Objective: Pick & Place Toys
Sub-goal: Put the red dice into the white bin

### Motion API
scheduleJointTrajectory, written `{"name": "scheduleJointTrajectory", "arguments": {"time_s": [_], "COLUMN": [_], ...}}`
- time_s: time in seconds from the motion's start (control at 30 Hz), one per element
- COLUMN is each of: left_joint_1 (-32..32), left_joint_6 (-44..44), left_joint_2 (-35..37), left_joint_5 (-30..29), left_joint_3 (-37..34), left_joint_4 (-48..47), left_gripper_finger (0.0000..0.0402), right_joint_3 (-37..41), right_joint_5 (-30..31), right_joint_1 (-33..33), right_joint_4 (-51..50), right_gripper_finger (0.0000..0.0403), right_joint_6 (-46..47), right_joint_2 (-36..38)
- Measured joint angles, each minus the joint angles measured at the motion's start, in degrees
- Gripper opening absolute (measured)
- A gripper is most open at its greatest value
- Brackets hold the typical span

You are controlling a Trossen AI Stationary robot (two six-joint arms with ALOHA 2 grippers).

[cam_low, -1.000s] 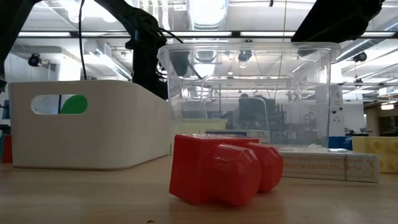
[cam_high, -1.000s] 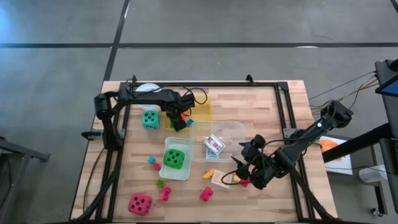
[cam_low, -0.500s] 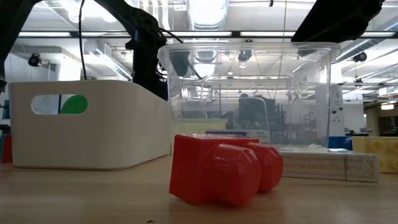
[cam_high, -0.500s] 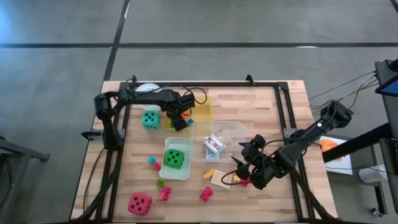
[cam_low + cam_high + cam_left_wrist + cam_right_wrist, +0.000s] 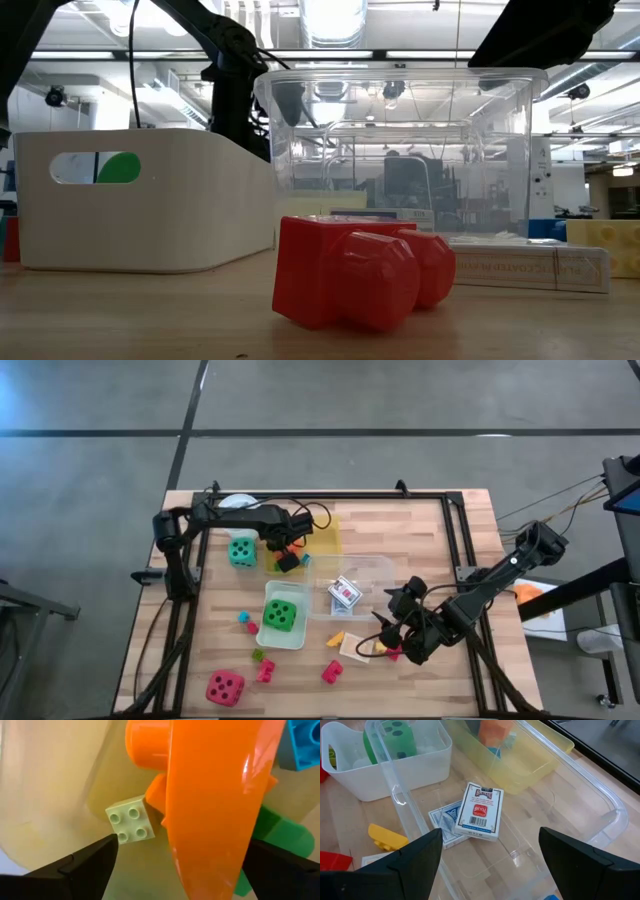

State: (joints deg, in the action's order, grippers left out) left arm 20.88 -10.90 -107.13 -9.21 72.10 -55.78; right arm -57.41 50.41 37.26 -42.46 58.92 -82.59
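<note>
Hovering w/ fingers apart, left gripper (image 5: 290, 550) over orange toy (image 5: 210, 795).

The table (image 5: 420, 535) was pale planked wood, the box (image 5: 600, 820) clear glossy plastic, the orange block (image 5: 215, 795) smooth shiny plastic, the bin (image 5: 150, 200) matt white, and the card pack (image 5: 481, 811) printed card.

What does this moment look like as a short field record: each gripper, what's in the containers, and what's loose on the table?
left gripper: open over the yellow tray, orange piece right before it
right gripper: open, near the table's right front, holding nothing
yellow tray contents: pale green block, blue block, green piece
clear box: card packs
white bin: green die
loose: teal die, red die, red blocks
</note>
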Motion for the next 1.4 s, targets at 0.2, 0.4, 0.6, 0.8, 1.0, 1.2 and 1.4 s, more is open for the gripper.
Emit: {"name": "scheduleJointTrajectory", "arguments": {"time_s": [0.2, 0.4, 0.6, 0.8, 1.0, 1.2, 1.4], "left_joint_1": [0.00, -0.16, -1.02, -2.68, -5.21, -8.12, -13.56], "left_joint_6": [0.00, -0.96, -3.84, -4.61, -3.80, -4.71, -5.71], "left_joint_2": [0.04, 0.15, 0.15, 0.45, 3.70, 9.39, 14.28], "left_joint_5": [-0.02, -0.15, -0.16, -0.15, -0.15, -2.27, -8.70], "left_joint_3": [0.21, 3.32, 7.62, 11.08, 11.19, 11.19, 11.19], "left_joint_4": [-1.32, -3.79, -7.51, -11.41, -12.74, -13.57, -18.11], "left_gripper_finger": [0.0368, 0.0356, 0.0356, 0.0356, 0.0356, 0.0356, 0.0356], "right_joint_3": [0.00, 0.00, 0.00, 0.00, 0.00, 0.00, 0.00], "right_joint_5": [-0.01, -0.03, -0.12, -0.97, -1.29, -1.42, -1.42], "right_joint_1": [-0.01, 0.00, 0.00, 0.00, 0.00, 0.00, 0.00], "right_joint_4": [0.00, -0.02, -0.02, -0.04, -0.06, -0.04, -0.01], "right_gripper_finger": [0.0325, 0.0325, 0.0325, 0.0325, 0.0325, 0.0325, 0.0325], "right_joint_6": [0.00, 0.00, 0.00, 0.00, 0.00, 0.00, 0.00], "right_joint_2": [0.00, 0.00, 0.00, 0.00, 0.00, 0.00, 0.00]}}
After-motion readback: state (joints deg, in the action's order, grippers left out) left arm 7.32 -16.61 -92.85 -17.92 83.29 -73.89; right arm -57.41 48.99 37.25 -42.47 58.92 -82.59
